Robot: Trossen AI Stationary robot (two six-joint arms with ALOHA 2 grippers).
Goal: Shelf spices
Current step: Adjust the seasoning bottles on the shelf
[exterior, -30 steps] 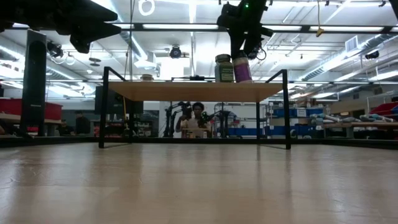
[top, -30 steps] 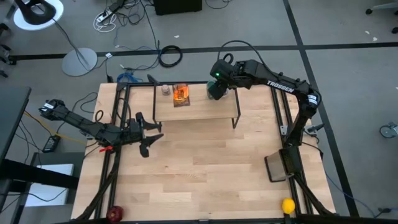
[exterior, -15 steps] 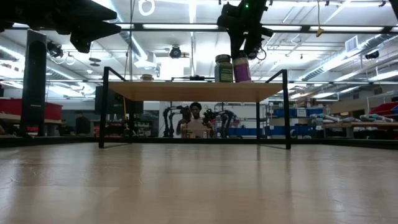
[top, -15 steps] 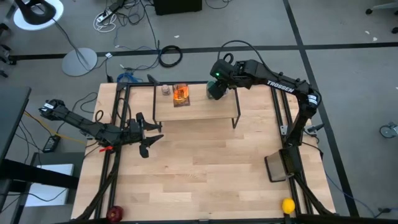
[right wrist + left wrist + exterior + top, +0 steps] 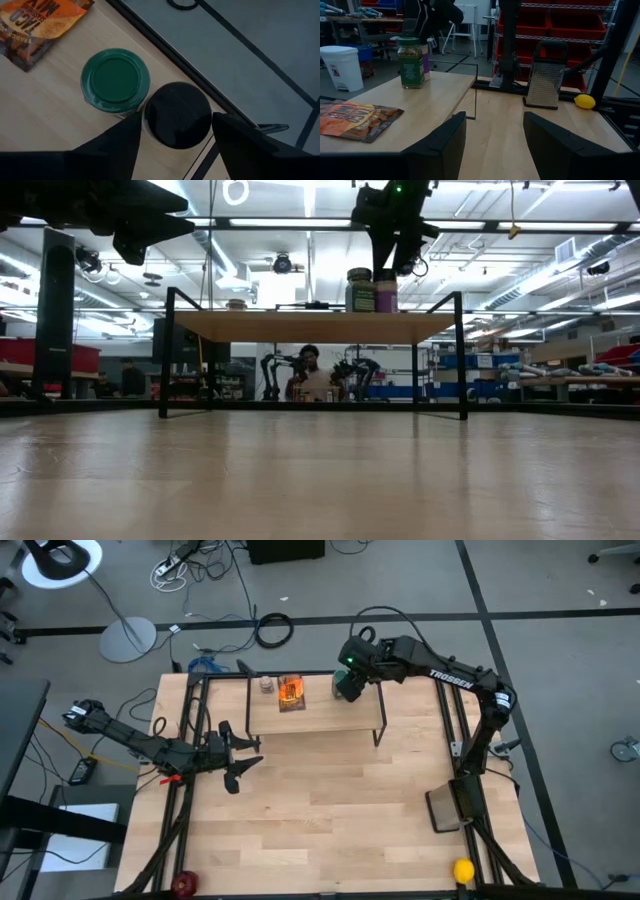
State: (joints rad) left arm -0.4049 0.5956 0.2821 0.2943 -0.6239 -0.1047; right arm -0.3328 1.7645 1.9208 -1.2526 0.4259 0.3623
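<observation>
While my left gripper (image 5: 236,758) waits over the table with fingers apart, holding nothing, the shelf (image 5: 320,715) sits ahead of it with the tiny jar (image 5: 266,685) and packet (image 5: 291,692) on top. Further right, my right gripper (image 5: 175,127) hangs just above the dark-lidded jar (image 5: 177,115), fingers spread either side, not clamping; the green-lidded jar (image 5: 115,80) touches that jar.

Both arms are showing matte black links; the right arm (image 5: 440,673) is bearing white TROSSEN lettering and a green light
</observation>
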